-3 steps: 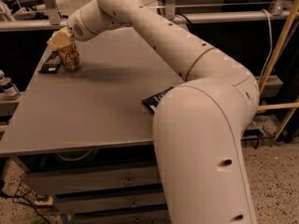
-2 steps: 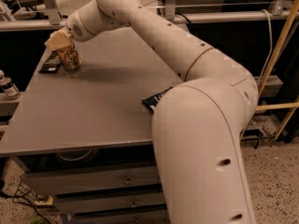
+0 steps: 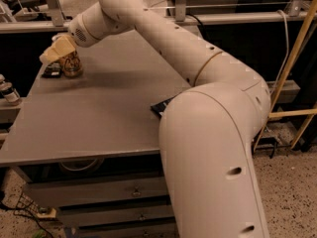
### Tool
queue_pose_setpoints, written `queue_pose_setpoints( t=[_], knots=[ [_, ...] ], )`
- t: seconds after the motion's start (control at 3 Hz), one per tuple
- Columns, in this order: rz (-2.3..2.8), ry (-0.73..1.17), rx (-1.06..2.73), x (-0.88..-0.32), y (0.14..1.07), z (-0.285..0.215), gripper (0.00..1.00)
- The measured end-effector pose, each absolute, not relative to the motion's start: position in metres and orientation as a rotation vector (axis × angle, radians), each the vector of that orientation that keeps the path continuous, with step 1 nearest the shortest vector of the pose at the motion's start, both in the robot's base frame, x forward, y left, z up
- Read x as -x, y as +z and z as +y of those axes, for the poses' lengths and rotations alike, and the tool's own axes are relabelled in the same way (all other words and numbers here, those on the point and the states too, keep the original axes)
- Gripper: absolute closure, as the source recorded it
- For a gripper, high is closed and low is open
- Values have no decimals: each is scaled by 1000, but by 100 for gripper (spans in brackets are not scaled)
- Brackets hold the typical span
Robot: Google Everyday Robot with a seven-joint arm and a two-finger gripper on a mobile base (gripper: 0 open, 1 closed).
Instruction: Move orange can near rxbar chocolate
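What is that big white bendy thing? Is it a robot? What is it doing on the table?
Yes, the big white thing is a robot's arm. There is just one picture, from a camera looking down past the arm at a grey table. At the arm's far end is its gripper, a hand a bit like tongs. It is over the table's far left corner, right on top of a small orange can that stands upright. I can't tell whether it is squeezing the can. Just left of the can lies a flat black snack bar. Another dark flat packet peeks out from behind the arm.
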State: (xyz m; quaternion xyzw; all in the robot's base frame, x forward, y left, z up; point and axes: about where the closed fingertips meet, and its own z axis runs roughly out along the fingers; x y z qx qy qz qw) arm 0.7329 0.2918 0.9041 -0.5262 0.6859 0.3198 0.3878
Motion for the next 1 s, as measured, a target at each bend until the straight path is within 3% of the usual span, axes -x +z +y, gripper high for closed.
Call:
queue_pose_setpoints(
  t=[0.33,1.0],
  knots=[
    [1771,745,1331,-732,906,273,0],
    [1841,647,1177,-733,911,182,0]
  ],
)
